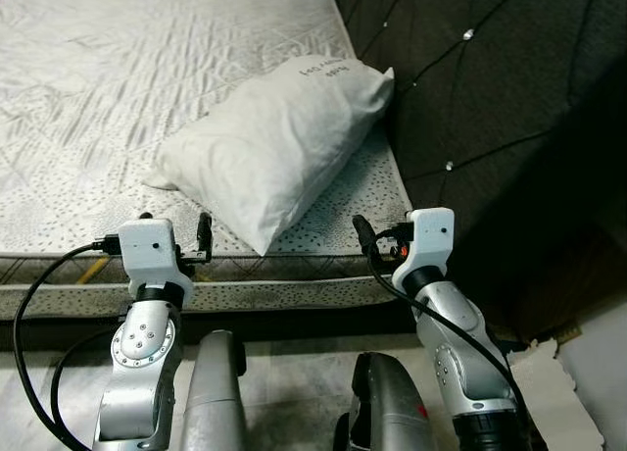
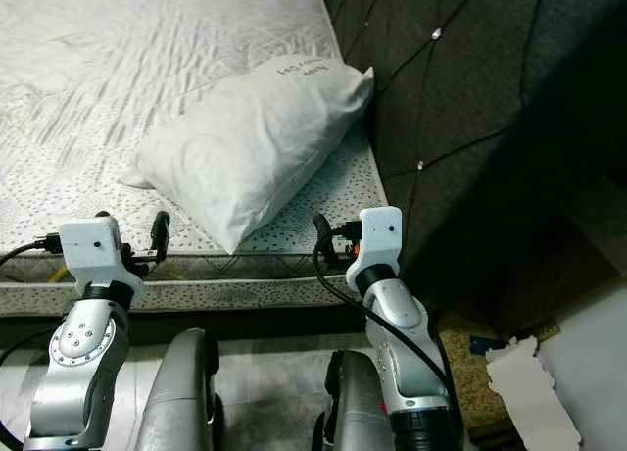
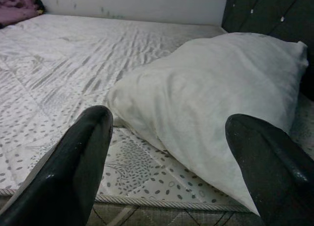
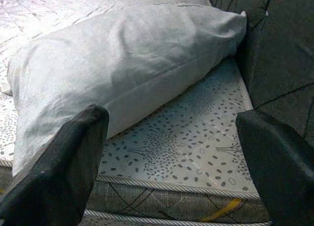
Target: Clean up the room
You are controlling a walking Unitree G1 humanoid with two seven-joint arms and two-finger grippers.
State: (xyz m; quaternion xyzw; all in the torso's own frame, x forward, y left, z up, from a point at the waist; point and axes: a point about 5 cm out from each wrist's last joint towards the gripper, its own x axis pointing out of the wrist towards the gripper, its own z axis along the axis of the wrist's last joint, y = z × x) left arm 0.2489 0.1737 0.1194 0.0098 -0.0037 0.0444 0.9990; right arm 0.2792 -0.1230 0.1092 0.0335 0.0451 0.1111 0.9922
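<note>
While the pillow point(image 1: 279, 142) lies on the mattress point(image 1: 88, 98), both claws, left point(image 3: 167, 162) and right point(image 4: 171, 157), gape wide, empty

Two small lines of dark print on the pillow point(image 1: 279, 142) near its upper corner by the headboard point(image 1: 490, 108) — too small and tilted to read, letters not made out. No other writing, brand, number or sign legible anywhere — not on the mattress point(image 1: 88, 98), nor on the white wrist housings.
</note>
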